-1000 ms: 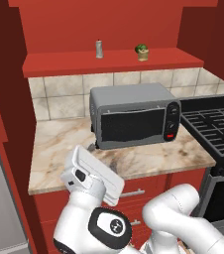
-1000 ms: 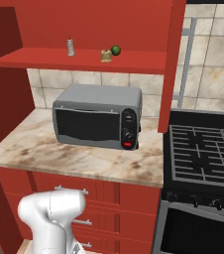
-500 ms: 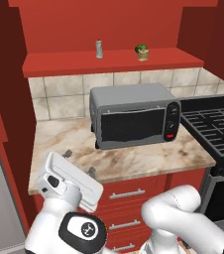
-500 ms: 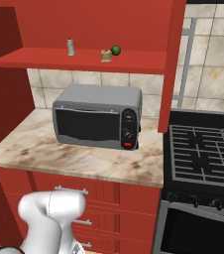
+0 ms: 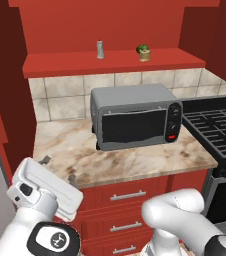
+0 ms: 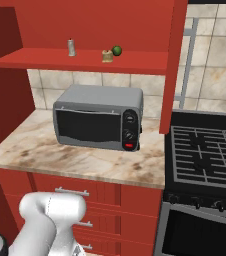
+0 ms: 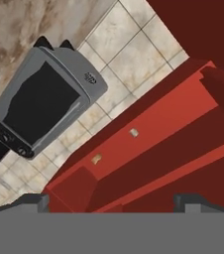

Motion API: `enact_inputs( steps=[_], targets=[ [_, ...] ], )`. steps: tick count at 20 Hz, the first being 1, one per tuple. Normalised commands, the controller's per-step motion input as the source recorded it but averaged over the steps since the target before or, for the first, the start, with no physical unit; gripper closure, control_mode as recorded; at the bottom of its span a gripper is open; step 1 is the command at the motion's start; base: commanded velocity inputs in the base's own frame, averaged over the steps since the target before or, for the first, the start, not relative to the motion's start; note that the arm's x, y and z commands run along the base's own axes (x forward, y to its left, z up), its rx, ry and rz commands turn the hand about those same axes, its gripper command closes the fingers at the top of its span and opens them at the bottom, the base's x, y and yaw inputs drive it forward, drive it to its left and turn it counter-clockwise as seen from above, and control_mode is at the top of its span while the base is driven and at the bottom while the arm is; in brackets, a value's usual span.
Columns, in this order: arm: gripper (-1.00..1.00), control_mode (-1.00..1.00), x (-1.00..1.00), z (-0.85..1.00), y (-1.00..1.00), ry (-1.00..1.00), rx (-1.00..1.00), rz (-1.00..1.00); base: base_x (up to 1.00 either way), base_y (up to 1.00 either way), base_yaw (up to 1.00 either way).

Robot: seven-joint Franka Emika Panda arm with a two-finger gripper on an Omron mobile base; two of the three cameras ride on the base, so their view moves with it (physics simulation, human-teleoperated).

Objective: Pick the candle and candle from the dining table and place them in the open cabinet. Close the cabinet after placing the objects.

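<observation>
Candles, two: grey one (image 5: 100, 49) and olive one (image 5: 143, 53) apart on red shelf (image 5: 115, 62); claw (image 7: 111, 201) spread, empty

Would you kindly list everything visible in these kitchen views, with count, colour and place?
Toaster oven: one, grey with black door, on the marble counter.
Candles: two on the red shelf; pale grey upright candle on the left, squat olive stub on the right.
Green ball: one, beside the stub.
Stove: one, black, right of the counter.
Drawers: red, silver handles, below the counter.
Tiled wall: beige, behind the oven.
Arm: white, low in the foreground.
Hand: dark fingertips apart, holding nothing.
</observation>
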Motion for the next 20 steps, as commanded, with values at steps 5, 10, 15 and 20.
enact_inputs(
  steps=[5,10,15,20],
  targets=[
    [-1.0,-1.0,-0.15,0.0,0.43,0.0,0.0,0.0,0.0,0.0,0.0],
    [-1.0,-1.0,0.0,0.08,0.4,0.0,0.02,0.0,0.0,0.0,0.0],
    [-1.0,-1.0,0.0,0.11,0.45,0.0,0.03,0.0,0.0,0.0,0.0],
    [-1.0,-1.0,0.03,0.21,0.21,0.0,0.06,0.0,0.0,0.0,0.0]
  ],
)
